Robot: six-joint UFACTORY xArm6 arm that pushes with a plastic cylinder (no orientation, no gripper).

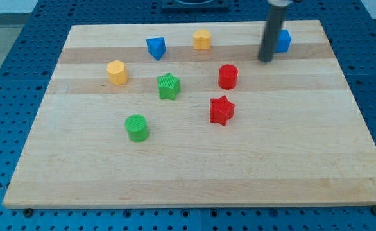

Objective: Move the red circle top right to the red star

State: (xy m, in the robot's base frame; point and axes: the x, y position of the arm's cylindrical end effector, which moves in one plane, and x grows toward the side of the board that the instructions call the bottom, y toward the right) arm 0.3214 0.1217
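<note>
The red circle [228,76] stands on the wooden board [194,173], right of centre. The red star [221,110] lies just below it, slightly to the left, with a small gap between them. My tip [265,60] is above and to the right of the red circle, apart from it, and right next to a blue block [283,40] at the view's top right, which the rod partly hides.
A blue triangular block [156,47] and a yellow block [202,39] lie near the top edge. A yellow hexagon [117,72] is at the left. A green star [169,86] and a green circle [136,128] lie left of centre.
</note>
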